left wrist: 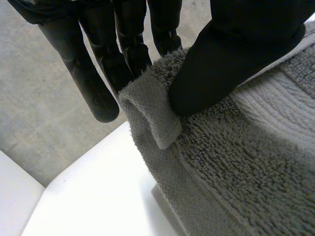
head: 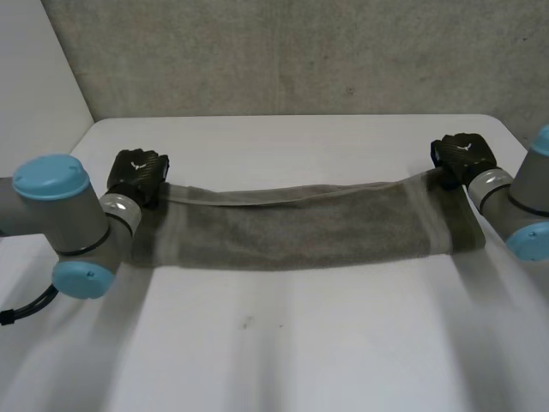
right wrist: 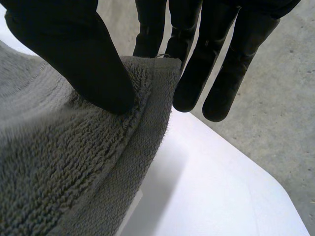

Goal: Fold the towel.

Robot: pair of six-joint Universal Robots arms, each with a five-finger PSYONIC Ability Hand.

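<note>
My left hand (head: 137, 176) sits at the middle left of the frame, clamped on the left end of the towel (head: 300, 227). In my left wrist view the thumb (left wrist: 231, 59) pins a curled corner of the hem against the fingers (left wrist: 128, 49) behind it, with one finger hanging straight and free just beside the cloth. From there the towel runs as one long band across the middle of the frame, its long axis left to right. The far edge is pulled fairly taut between my hands, and the near edge sags toward the table (head: 283, 343). I cannot tell how much of it rests on the surface. At the upper right, my right hand (head: 463, 157) grips the other far corner the same way, thumb on top of the pile and fingers behind the edge, as my right wrist view shows. Each hand holds its own end, so neither is nearer the middle. I judge the next fold turns on that axis: either one end travels along it to meet the other, or both corners come toward me over the near edge. The lower half of the frame is bare table with plenty of room. Above the towel only a narrower strip remains before the wall (head: 283, 51), and the right end lies near the table's right edge.
</note>
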